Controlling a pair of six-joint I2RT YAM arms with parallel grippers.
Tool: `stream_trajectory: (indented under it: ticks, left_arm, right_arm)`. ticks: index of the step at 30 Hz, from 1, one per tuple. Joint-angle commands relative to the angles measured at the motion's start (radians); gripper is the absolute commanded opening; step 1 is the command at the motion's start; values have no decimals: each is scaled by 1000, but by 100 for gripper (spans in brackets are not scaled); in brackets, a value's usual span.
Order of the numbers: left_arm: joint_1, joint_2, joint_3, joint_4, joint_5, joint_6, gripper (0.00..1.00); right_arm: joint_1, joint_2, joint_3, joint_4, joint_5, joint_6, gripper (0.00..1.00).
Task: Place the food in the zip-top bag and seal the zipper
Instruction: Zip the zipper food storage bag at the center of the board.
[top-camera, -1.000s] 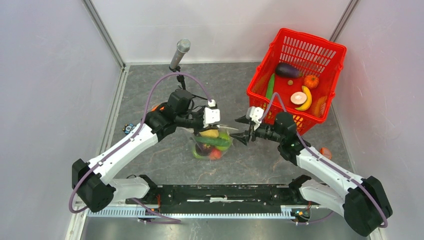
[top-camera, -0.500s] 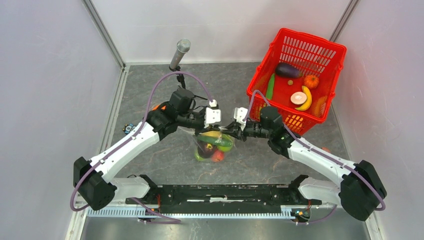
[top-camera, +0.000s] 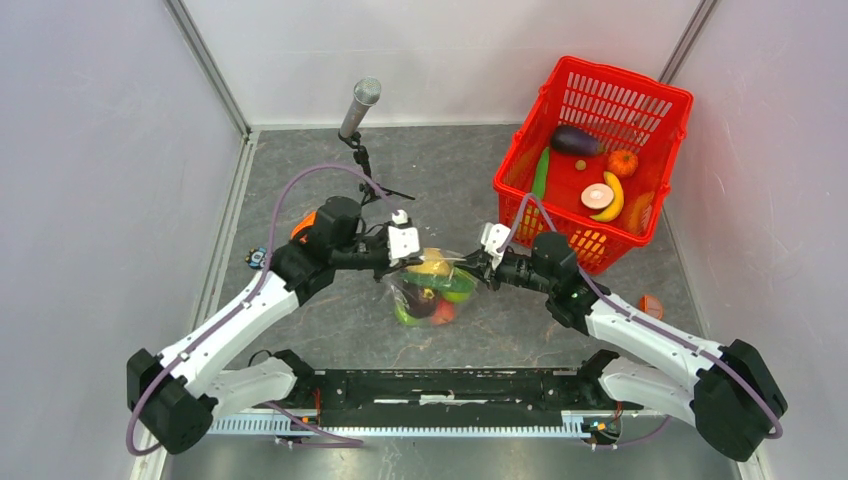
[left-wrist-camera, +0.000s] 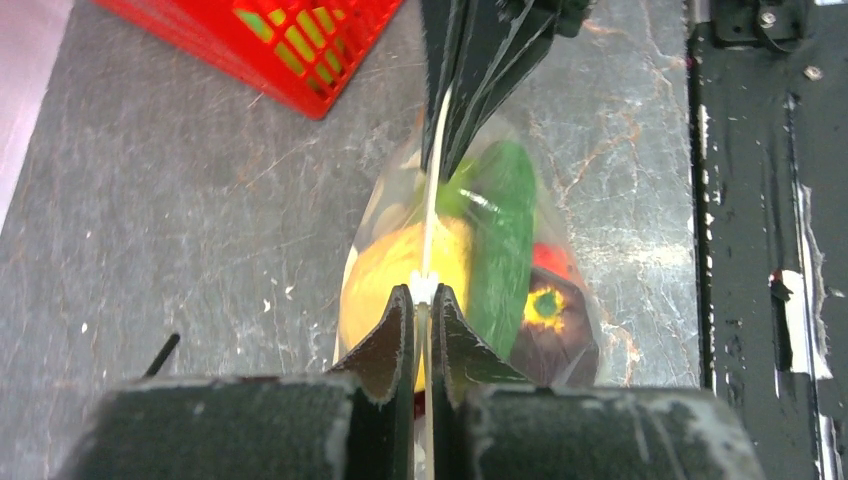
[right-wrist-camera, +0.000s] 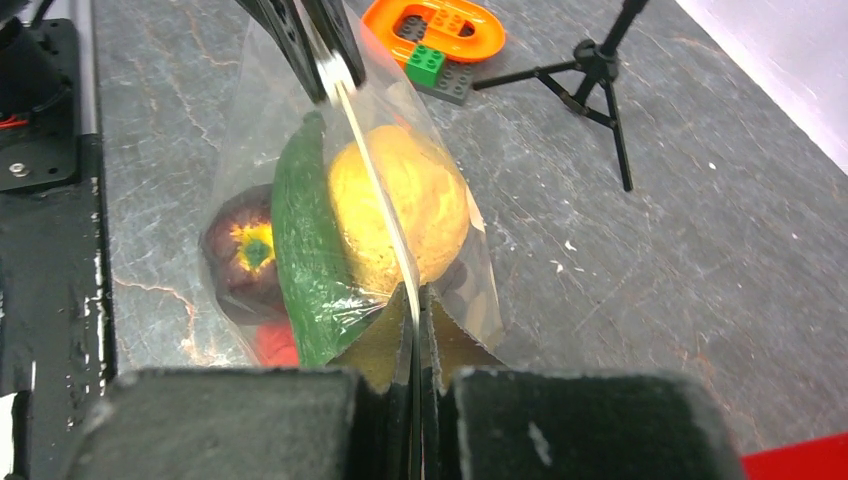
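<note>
The clear zip-top bag (top-camera: 432, 292) hangs between my two grippers, just above the grey table. Inside it is the food: a yellow lemon (left-wrist-camera: 385, 275), a long green vegetable (left-wrist-camera: 505, 235), a dark fruit (left-wrist-camera: 550, 320) and a red piece (right-wrist-camera: 272, 345). The zipper (left-wrist-camera: 432, 200) runs taut as a thin pale strip from one gripper to the other. My left gripper (left-wrist-camera: 422, 295) is shut on the zipper's left end. My right gripper (right-wrist-camera: 415, 295) is shut on its right end. In the top view the left gripper (top-camera: 412, 258) and right gripper (top-camera: 478, 268) face each other across the bag.
A red mesh basket (top-camera: 640, 95) at the back right holds an eggplant, a banana, a green pod and other toy food. A microphone on a tripod (top-camera: 365, 98) stands at the back. An orange ring with toy bricks (right-wrist-camera: 435, 25) lies behind the left arm.
My right gripper has moved left to the bag's right end and closed on the zipper. The left arm has drawn back to the left, stretching the bag top between the two.
</note>
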Motion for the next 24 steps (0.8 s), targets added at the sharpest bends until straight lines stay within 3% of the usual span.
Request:
stream_trajectory:
  ticks: [1, 10, 20, 24]
  left_arm:
    - [98, -86, -80, 76, -44, -91, 2]
    - [196, -179, -197, 148, -182, -182, 2]
    - [224, -297, -333, 312, -532, -289, 2]
    - [224, -338, -364, 349, -562, -291, 3]
  right_arm:
    - [-18, -14, -5, 28, 131, 32, 0]
    - [-42, -10, -4, 33, 228, 86, 0]
    - [-88, -35, -38, 78, 298, 163, 0]
    - [-92, -41, -42, 88, 286, 170, 0]
